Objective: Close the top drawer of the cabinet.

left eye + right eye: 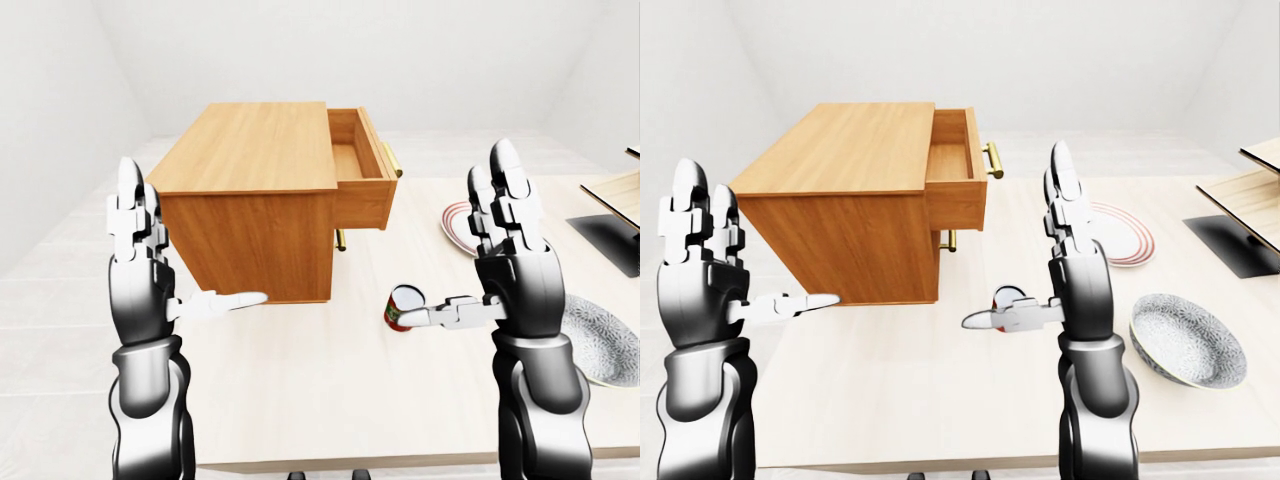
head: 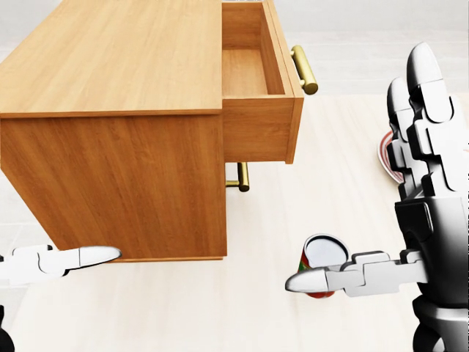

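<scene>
The right hand (image 2: 410,213) hides most of the can (image 2: 322,257) and plate (image 2: 387,158) in the head view.
</scene>
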